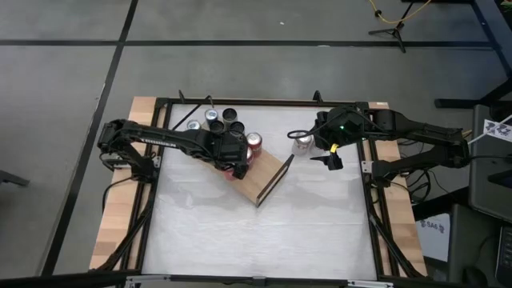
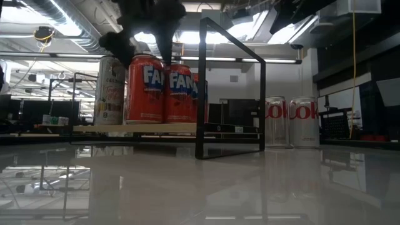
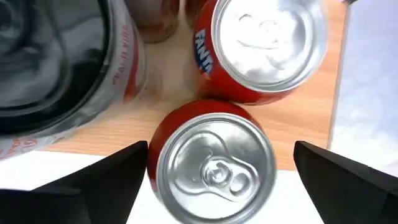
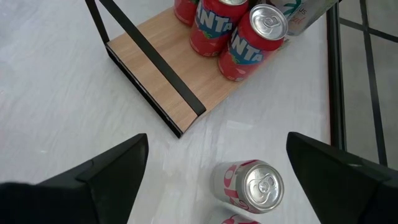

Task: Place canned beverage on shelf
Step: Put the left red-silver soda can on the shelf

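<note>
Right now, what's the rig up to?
It is stocking cans on the shelf. The left gripper sits over the shelf with its jaws open on either side of a red Fanta can that stands on the board beside another Fanta can. The right gripper, jaws open, hovers above a silver Diet Coke can that stands on the table, off the shelf.

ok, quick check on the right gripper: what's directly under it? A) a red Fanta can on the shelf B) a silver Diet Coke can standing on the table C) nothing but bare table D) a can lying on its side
B. The right gripper hangs open above an upright silver Coke can on the white table, off the shelf where the Fanta cans stand.
</note>
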